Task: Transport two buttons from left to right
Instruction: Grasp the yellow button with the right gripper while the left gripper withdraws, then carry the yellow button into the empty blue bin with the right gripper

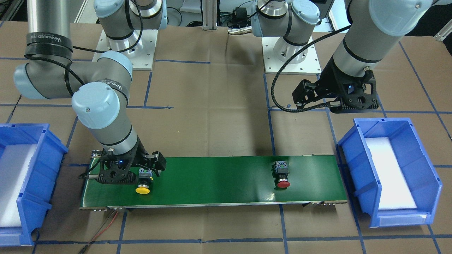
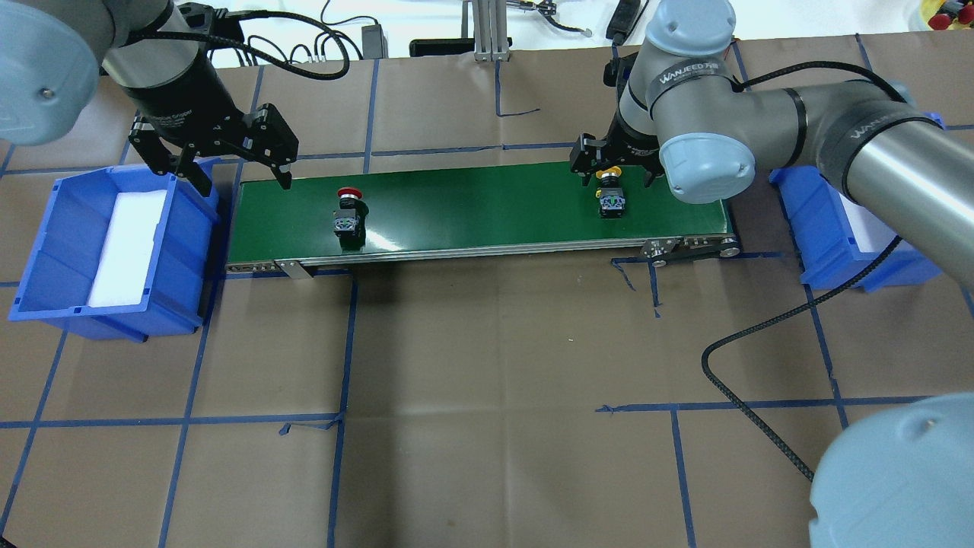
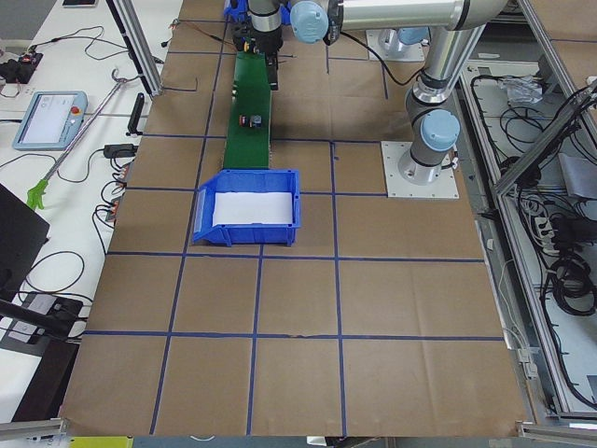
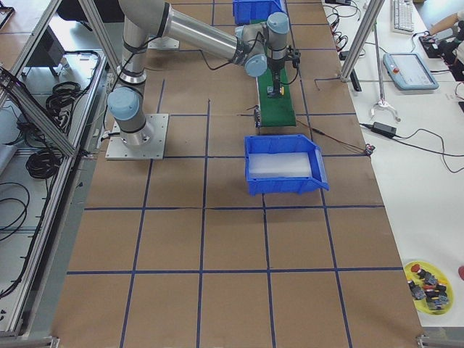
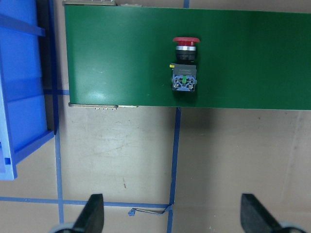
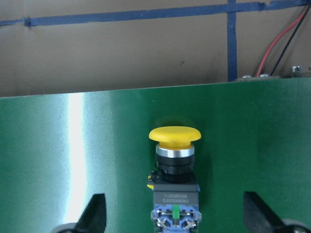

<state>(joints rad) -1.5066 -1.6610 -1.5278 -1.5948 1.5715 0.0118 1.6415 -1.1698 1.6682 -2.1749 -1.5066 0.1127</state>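
Note:
A yellow button lies on the right part of the green belt. My right gripper is low over it, open, with one finger on each side of its black body. The fingers stand apart from the body. The yellow cap points away from the robot. A red button lies on the left part of the belt, also in the left wrist view. My left gripper hovers open and empty above the table on the robot's side of the belt, clear of the red button.
A blue bin with a white foam liner stands off the belt's left end. Another blue bin stands off the right end, partly behind my right arm. Brown table with blue tape lines lies around. A black cable loops at the front right.

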